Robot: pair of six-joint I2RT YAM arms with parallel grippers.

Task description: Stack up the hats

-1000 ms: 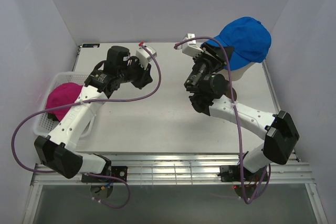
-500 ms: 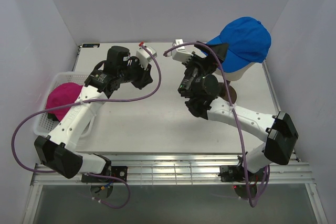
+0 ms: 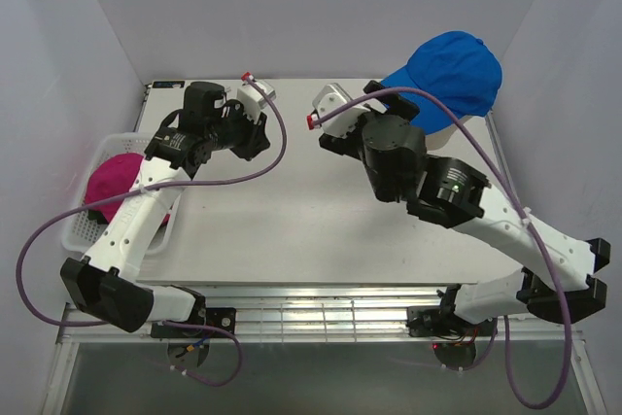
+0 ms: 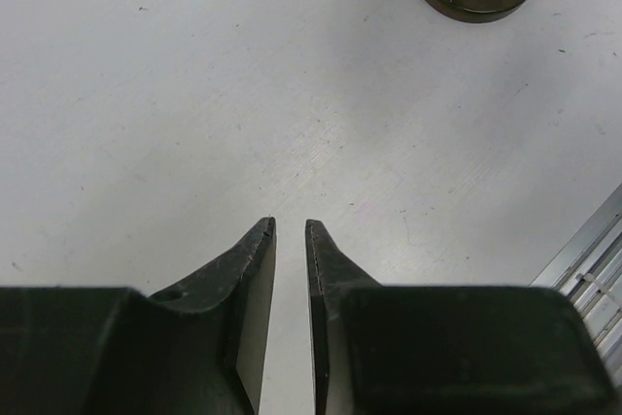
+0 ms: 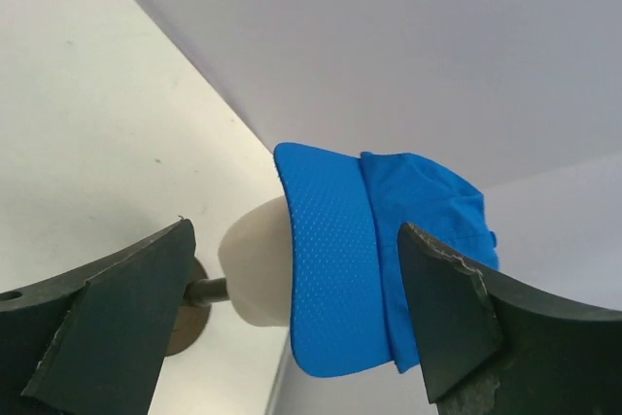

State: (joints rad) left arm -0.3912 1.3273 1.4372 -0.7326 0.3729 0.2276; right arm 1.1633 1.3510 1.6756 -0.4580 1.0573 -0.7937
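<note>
Well, far left of the cream mannequin head [image 5: 255,261], the magenta pink fabric cap [image 3: 115,180] lay in the white plastic mesh basket [image 3: 80,230]. The left end effector [image 4: 289,227] hung slightly open and empty above the desk [image 3: 292,230]. The right end effector [image 5: 293,232] gaped, released, just before that head, which wore the royal blue fabric cap [image 3: 455,67].

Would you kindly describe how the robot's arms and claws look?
The left arm and right arm have white shells, black joints and looping purple cables. The left claw and right claw have black, tapered fingers.
</note>
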